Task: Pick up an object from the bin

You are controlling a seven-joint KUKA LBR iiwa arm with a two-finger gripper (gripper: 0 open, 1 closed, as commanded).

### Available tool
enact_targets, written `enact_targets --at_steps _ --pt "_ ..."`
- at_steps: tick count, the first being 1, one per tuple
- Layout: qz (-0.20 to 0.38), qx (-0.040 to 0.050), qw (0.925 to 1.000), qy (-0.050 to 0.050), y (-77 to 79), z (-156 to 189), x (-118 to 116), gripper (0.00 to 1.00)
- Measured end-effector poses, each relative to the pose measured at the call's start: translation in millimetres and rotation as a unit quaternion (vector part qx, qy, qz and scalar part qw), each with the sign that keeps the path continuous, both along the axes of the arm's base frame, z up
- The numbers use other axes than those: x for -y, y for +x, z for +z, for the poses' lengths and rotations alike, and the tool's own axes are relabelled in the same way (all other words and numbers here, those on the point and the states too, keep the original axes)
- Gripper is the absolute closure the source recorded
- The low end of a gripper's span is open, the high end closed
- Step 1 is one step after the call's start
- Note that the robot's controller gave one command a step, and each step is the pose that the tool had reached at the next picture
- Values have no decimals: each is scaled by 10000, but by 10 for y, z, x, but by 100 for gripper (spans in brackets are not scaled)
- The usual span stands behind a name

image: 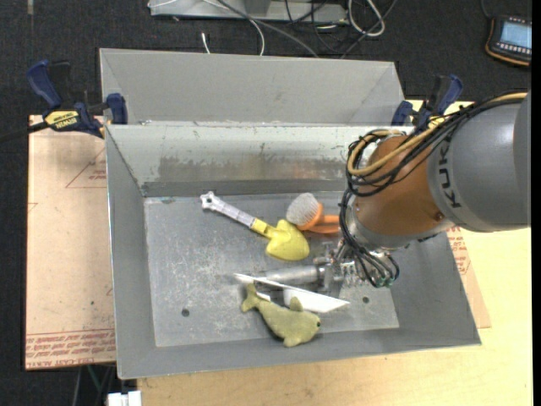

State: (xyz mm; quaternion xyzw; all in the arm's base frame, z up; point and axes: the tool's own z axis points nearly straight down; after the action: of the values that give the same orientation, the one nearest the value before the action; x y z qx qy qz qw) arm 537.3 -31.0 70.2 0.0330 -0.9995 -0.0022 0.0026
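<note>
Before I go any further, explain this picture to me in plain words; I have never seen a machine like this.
One camera looks down, slightly from one side, into a grey metal bin. The big grey and orange shape coming in from the right is a robot arm. Its gripper, the part meant to pick things up, hangs low near the bin's middle. On the bin's floor lie a yellow scoop-shaped toy with a white handle, an orange-handled brush, a flat white strip and an olive-yellow soft toy. The gripper is just right of the yellow toy, above the strip's right end. Whether it grips anything cannot be made out.
</note>
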Motion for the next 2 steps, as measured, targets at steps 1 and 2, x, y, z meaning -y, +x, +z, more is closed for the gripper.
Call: enact_targets --at_steps 1,2 --pt "47 -12 10000 3 249 839 -117 100" --pt "-1009 -30 9949 -5 75 226 -259 100"
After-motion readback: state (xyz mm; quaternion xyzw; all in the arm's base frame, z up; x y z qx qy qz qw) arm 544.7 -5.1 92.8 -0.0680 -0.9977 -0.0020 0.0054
